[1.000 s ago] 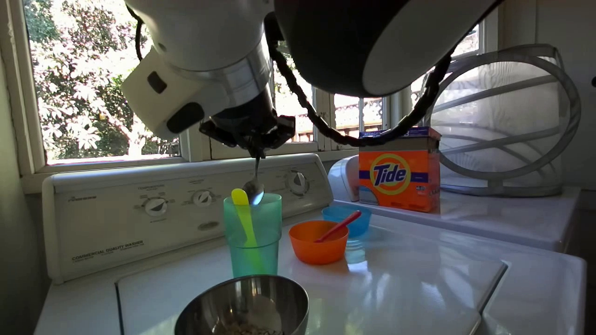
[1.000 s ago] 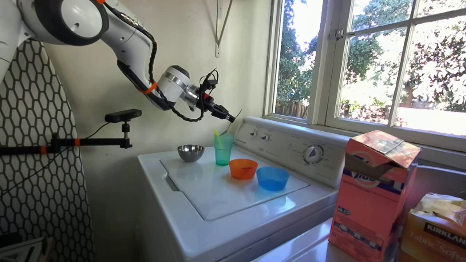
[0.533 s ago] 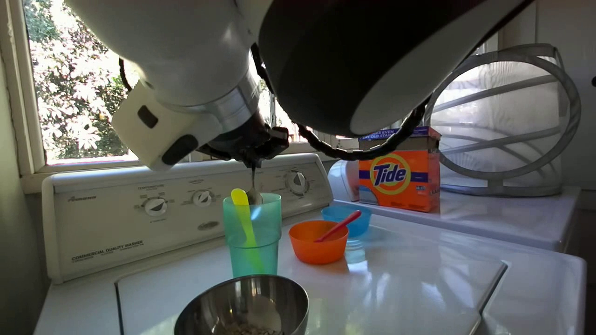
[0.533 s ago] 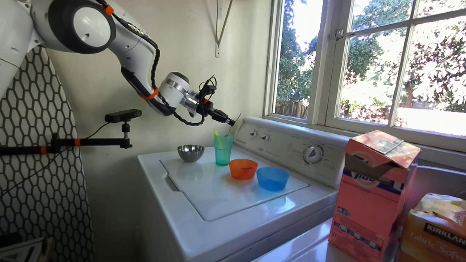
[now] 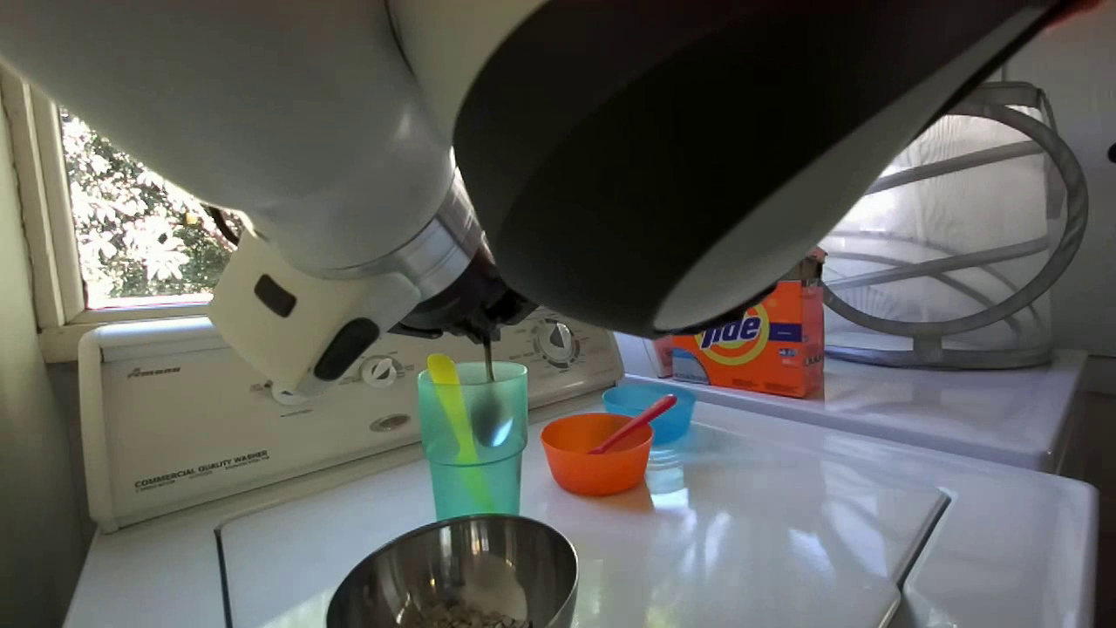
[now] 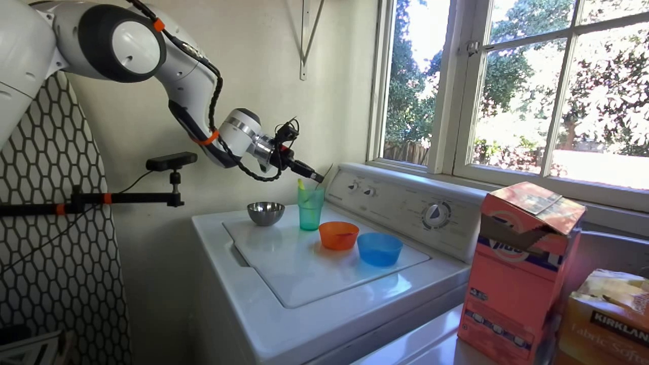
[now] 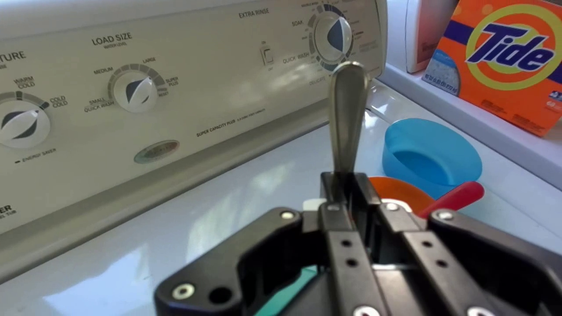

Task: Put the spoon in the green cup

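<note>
1. In an exterior view, we see the gripper (image 6: 319,178) with its jaws pinched on the spoon (image 6: 329,170), one slim end rising above them.
2. Just below the jaws we have the green cup (image 6: 310,213), upright, a yellow spoon (image 6: 301,184) poking over its rim.
3. Below the jaws and left, as we look, sits a steel bowl (image 6: 265,214).
4. Below and right of them, we see an orange bowl (image 6: 338,239) and, farther off, a blue bowl (image 6: 380,251).

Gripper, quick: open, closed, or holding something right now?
Gripper: closed, its jaws holding the metal spoon by the handle.
</note>
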